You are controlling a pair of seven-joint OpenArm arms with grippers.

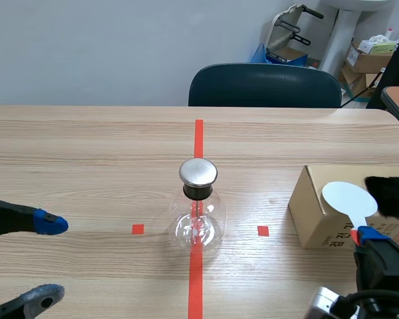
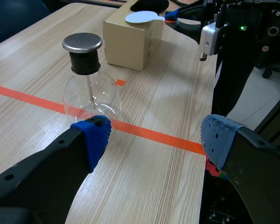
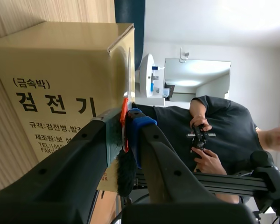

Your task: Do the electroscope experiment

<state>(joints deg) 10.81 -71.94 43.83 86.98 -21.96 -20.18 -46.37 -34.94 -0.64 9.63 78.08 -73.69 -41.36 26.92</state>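
1. In the scene view the light is bright, even and diffuse, falling from above; the table (image 1: 86, 146) is lit alike from the left edge of the frame to the right.
2. At the centre of the frame the electroscope (image 1: 198, 216) casts only a faint, soft shadow; its metal cap (image 1: 198, 172) bears a broad pale highlight; small glints sit on its glass.
3. At the right of the frame the white disc (image 1: 346, 198) is the brightest patch, nearly washed out, against the box (image 1: 312, 216).
4. In the left wrist view a dull sheen lies on the wood beside the box; the electroscope's shadow is weak.
5. In the right wrist view the wall (image 3: 252, 51) behind the box burns out to white; the right gripper (image 3: 127, 122) stands dark against it, showing little detail.
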